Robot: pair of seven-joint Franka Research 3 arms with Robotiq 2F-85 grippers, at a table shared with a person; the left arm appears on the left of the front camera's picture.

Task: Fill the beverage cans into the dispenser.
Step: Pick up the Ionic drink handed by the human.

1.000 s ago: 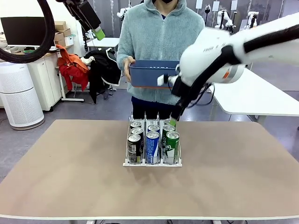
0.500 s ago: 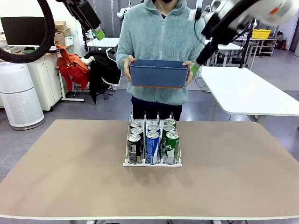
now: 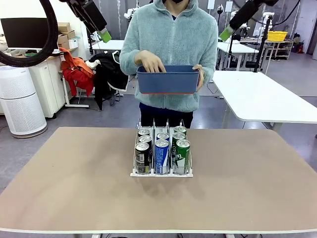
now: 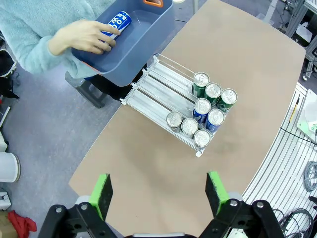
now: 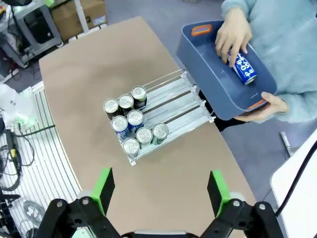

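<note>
Beige table [image 3: 74, 188]; behind it a person [image 3: 168, 39] holds a blue bin [image 3: 168, 82], one hand [image 5: 233, 34] on a blue can [image 5: 243, 68] inside. Mid-table, the dispenser [image 4: 158, 87] carries eight beverage cans [image 3: 162, 148] at its near end. Left gripper [image 4: 158, 191] and right gripper [image 5: 161, 191] hang high, wide open, empty.

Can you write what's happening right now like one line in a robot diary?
left gripper: open, high up | right gripper: open, high up | dispenser: eight cans | person's hand: on blue can in bin

One front camera, two high overhead.
Front faces twelve o'clock across the desk [image 3: 74, 188]; both wrists look far down, sharing the dispenser [image 4: 154, 82].
</note>
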